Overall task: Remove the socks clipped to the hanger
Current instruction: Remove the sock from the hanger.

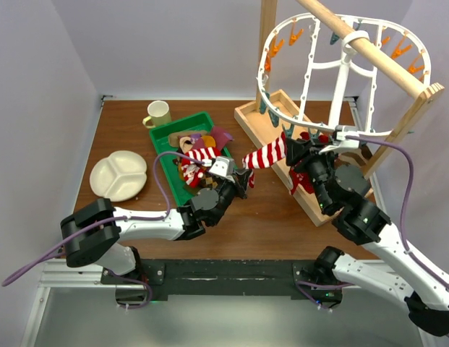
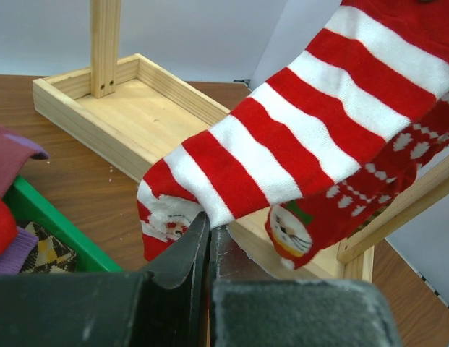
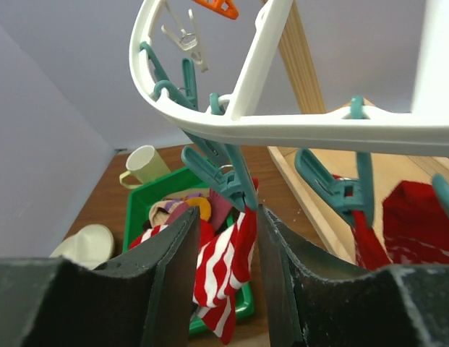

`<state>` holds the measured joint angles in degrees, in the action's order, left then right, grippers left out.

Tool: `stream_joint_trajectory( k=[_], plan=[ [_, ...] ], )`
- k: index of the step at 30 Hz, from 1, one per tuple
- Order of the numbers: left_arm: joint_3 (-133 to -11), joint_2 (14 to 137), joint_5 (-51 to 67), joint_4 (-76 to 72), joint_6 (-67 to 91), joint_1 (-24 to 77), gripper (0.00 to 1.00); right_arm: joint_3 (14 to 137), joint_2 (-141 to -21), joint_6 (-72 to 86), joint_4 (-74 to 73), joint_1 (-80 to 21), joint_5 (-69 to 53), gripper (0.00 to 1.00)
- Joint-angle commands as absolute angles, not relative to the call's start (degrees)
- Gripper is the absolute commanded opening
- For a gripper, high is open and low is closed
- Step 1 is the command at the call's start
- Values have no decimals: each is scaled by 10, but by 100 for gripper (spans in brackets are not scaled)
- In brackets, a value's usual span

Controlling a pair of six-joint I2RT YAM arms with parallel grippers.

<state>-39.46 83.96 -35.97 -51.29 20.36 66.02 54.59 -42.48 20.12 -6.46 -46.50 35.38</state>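
Your left gripper (image 2: 208,225) is clamping the striped sock (image 2: 296,137), which is stretching toward two o'clock to a teal clip (image 3: 218,172) your right gripper (image 3: 225,214) is straddling (jaws apart).

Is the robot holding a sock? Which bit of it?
Yes. The left gripper pinches the striped sock by its loose lower end, jaws shut. The right gripper holds nothing; its jaws stand open either side of a teal clip.

A cream ceramic mug (image 1: 158,113) is set by the far edge of the brown wooden table (image 1: 123,130), a green plastic tray (image 1: 182,121) just beside it. A white divided plate (image 1: 119,175) is placed near the left edge.
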Motion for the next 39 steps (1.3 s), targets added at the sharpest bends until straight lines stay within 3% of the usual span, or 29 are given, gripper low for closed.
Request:
stream_joint_trajectory(
  k=[1,15,39],
  plan=[
    [-393,823,-385,-533,203,659,0,539,-399,202,-50,-465,362,45],
    [-384,817,-380,-526,215,658,0,559,-464,167,-20,-465,343,57],
    [-362,809,-376,-513,237,659,0,577,-492,147,37,-465,390,55]
  ],
)
